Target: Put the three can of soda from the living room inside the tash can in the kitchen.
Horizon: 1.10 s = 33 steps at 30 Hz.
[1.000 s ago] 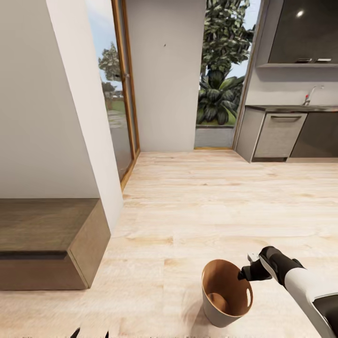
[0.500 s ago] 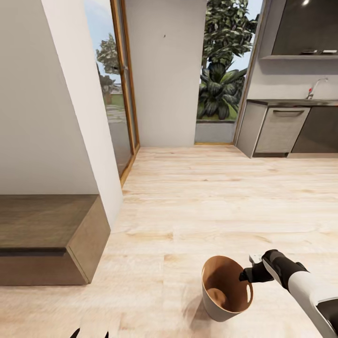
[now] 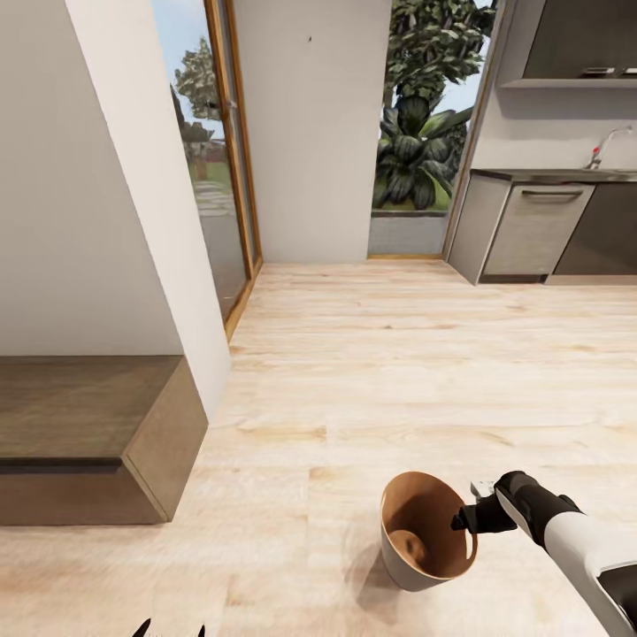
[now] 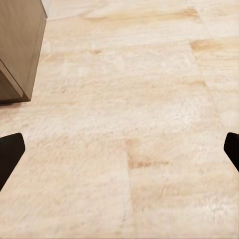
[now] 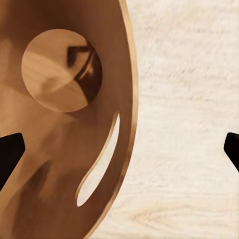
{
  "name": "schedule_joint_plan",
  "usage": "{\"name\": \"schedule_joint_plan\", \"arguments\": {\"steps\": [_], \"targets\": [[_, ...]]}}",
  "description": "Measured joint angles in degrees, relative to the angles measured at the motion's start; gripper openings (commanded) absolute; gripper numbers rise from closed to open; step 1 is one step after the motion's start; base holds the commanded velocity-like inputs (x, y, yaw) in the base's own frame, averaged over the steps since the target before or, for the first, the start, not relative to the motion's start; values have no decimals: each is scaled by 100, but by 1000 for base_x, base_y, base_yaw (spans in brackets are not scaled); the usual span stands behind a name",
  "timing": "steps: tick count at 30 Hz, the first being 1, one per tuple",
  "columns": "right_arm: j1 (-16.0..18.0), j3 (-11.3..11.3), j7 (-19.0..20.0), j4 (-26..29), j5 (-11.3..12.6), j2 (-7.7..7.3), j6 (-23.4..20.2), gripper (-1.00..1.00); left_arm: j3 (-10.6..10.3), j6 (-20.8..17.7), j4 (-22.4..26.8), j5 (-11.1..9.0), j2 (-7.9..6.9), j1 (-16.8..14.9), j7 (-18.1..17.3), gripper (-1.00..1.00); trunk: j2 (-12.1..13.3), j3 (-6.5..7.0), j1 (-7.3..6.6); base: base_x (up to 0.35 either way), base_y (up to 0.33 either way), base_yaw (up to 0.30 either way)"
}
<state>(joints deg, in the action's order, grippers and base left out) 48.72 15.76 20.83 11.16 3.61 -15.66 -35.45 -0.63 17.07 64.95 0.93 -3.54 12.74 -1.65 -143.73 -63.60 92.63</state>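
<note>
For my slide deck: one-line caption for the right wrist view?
Open right hand straddling the rim of the empty trash can above pale wood floor.

Bright, even daylight comes in through the glass doors (image 3: 221, 177) at upper left of the head view and the opening with foliage at upper centre. The pale wood floor (image 3: 398, 354) is evenly lit, without glare. The tash can (image 3: 428, 541) casts a soft shadow toward lower left, and its coppery inside darkens toward the bottom. Distant edges look slightly soft; the wrist views are smeared, with coarse floor grain.
</note>
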Motion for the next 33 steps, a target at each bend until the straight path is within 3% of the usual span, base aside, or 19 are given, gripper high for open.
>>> {"name": "schedule_joint_plan", "arguments": {"steps": [14, 24, 33], "targets": [[-2, 1, 0, -1, -1, -3, 3, 100, 1, 7, 0, -16, -7, 0, 4, 100, 0, 0, 0, 0, 0, 0], [-3, -2, 0, -1, -1, -7, 3, 100, 1, 2, 0, 1, -3, 0, 7, 100, -13, -221, 26, 0, 0, 0], [-32, 2, 0, 0, 0, -2, 3, 100, 1, 6, 0, -12, 1, 0, 15, 100, -13, -222, 26, 1, 0, 0]]}}
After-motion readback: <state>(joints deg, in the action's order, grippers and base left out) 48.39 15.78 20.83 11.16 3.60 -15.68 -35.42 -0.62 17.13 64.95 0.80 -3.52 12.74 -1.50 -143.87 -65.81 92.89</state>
